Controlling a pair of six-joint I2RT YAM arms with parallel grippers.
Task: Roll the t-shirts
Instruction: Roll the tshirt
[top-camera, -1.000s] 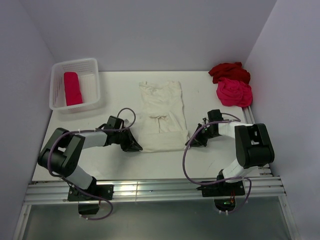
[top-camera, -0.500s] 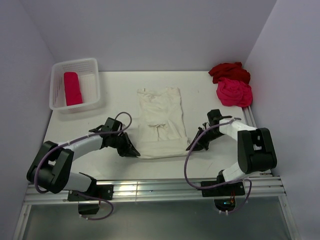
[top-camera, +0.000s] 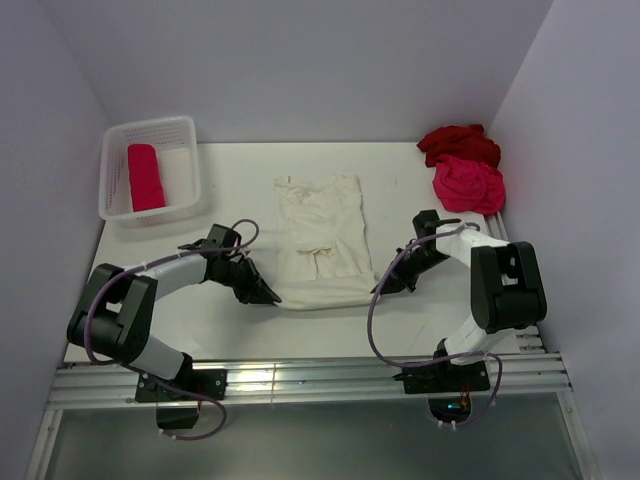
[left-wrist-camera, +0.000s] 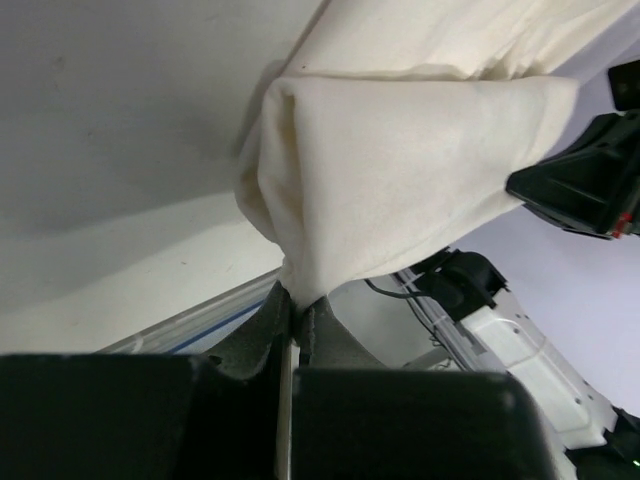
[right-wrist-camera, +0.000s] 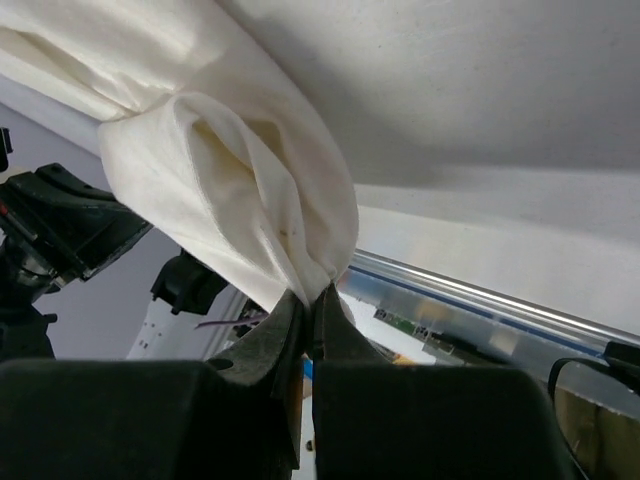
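Your left tool (top-camera: 268, 296) and right tool (top-camera: 383, 287) each pinch a near corner of the cream-white t-shirt (top-camera: 322, 240), where uneven pulling could slip the thin cloth free.

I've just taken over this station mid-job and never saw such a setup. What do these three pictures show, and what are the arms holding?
The wide picture looks down from above and behind two robot arms bolted at the near edge of a white table. The other two come from a camera on each wrist, looking along that arm's own fingers. A cream-white t-shirt lies spread in the middle. The left gripper is shut on its near left corner, the right gripper on its near right corner; both wrist views show cloth pinched between closed fingers. At the far left a white mesh basket holds one pink-red rolled t-shirt. At the far right a dark red t-shirt and a hot pink t-shirt lie crumpled side by side.
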